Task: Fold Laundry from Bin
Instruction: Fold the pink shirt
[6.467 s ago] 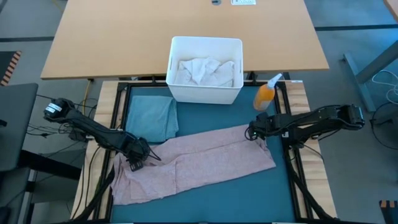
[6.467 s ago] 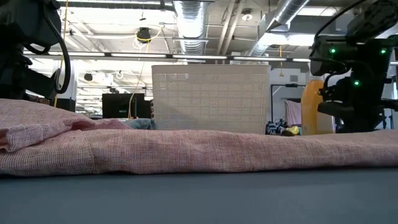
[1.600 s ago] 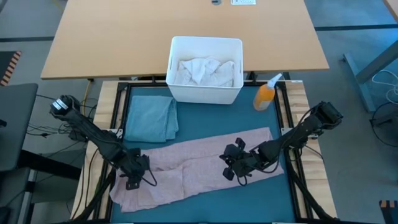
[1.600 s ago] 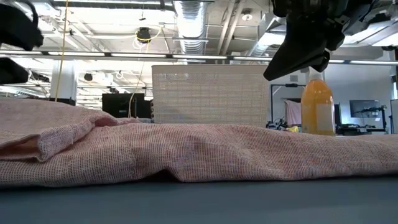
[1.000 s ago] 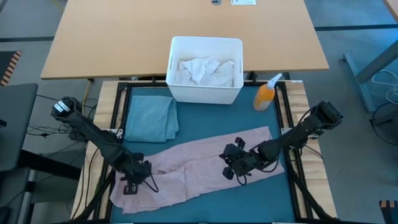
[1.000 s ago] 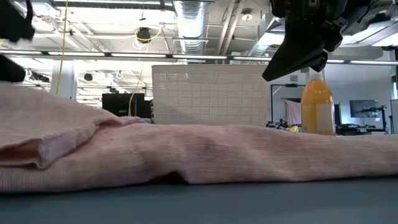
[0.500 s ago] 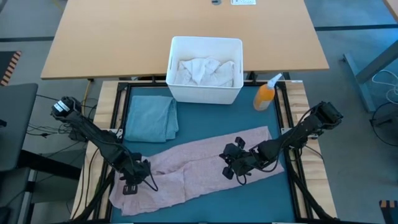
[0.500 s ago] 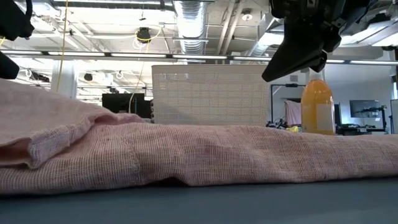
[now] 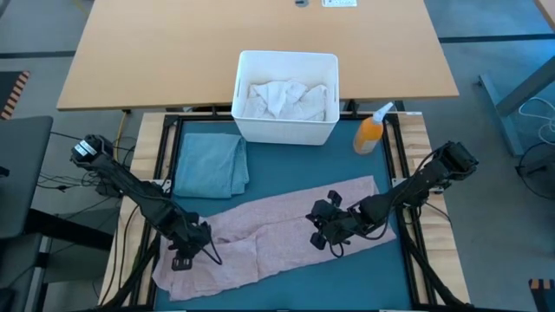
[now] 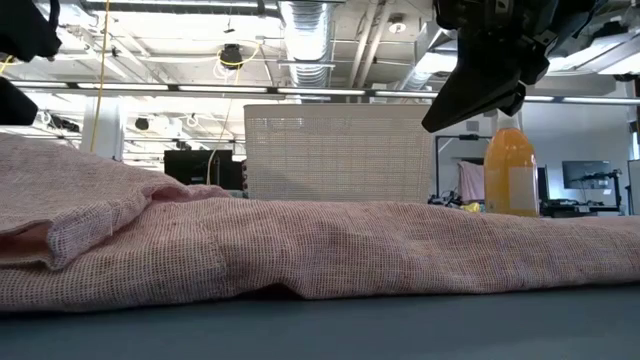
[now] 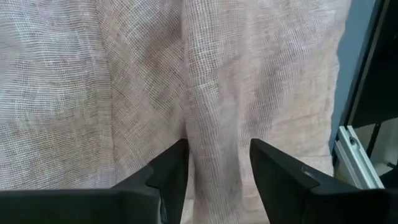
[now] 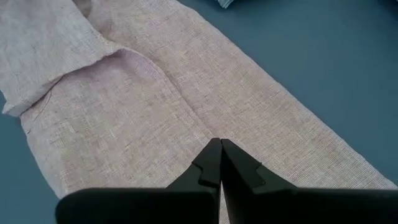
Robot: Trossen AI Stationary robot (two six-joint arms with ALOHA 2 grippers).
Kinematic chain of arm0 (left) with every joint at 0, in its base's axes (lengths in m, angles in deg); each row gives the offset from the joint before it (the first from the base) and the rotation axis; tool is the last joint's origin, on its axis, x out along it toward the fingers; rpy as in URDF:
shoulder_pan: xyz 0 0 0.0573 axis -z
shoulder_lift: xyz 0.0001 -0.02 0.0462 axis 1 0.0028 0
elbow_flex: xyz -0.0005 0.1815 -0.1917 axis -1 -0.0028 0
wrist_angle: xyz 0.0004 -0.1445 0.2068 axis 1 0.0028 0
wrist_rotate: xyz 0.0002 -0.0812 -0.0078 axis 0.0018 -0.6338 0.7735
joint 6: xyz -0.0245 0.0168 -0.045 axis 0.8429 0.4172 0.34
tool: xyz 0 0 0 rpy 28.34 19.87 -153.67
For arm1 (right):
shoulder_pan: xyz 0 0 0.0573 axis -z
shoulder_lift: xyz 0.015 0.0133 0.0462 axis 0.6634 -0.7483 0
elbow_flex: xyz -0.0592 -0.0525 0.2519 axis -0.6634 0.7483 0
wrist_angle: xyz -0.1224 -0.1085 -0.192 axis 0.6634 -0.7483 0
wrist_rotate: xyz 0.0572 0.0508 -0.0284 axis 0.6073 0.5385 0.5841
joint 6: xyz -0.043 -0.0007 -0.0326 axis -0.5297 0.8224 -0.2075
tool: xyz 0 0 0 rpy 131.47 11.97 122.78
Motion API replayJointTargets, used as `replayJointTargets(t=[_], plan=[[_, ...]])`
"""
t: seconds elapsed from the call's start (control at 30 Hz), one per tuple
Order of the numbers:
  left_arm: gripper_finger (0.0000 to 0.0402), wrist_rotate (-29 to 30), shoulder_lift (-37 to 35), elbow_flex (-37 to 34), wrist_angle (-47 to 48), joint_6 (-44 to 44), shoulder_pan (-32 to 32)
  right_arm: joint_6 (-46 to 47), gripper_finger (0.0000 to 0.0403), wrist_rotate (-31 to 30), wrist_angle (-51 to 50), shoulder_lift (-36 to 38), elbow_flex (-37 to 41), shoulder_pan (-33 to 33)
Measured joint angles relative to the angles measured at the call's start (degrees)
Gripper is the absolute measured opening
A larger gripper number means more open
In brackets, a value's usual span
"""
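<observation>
A dusty pink garment (image 9: 260, 232) lies spread in a long slanting band on the teal mat (image 9: 347, 277). My left gripper (image 9: 182, 251) is open over its left end, pointing steeply down, with a raised ridge of the cloth (image 11: 214, 124) between its fingers. My right gripper (image 9: 323, 232) is shut and hangs above the garment's right half, clear of it in the low view (image 10: 470, 95). The white bin (image 9: 286, 57) stands at the mat's far edge with white cloth (image 9: 282, 97) in it. My left gripper stands astride a ridge of the pink garment (image 11: 217, 155) near the garment's left end, coming from above and pointing down. Whether its fingers (image 11: 168, 174) touch the cloth, I cannot tell. The garment lies slack on the mat.
A folded teal cloth (image 9: 211, 165) lies on the mat's far left, next to the bin. An orange spray bottle (image 9: 369, 132) stands to the right of the bin. A black frame (image 9: 408, 251) runs along the mat's sides. A bare strip of mat lies along the near edge.
</observation>
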Motion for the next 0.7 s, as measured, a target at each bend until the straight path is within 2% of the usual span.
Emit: replayJointTargets(t=[0.47, 0.57, 0.7], plan=[[0.0151, 0.07, 0.0, 2.05, 2.49, -0.59, -0.23, -0.19, 0.0031, 0.15, 0.02, 0.0, 0.0, 0.72], [0.0117, 0.2, 0.0, 2.05, 2.51, -1.23, -0.24, -0.19, 0.003, 0.15, 0.02, 0.0, 0.0, 0.72], [0.003, 0.14, 0.0, 2.05, 2.5, -2.92, -0.24, -0.19, 0.003, 0.15, 0.02, 0.0, 0.0, 0.72]])
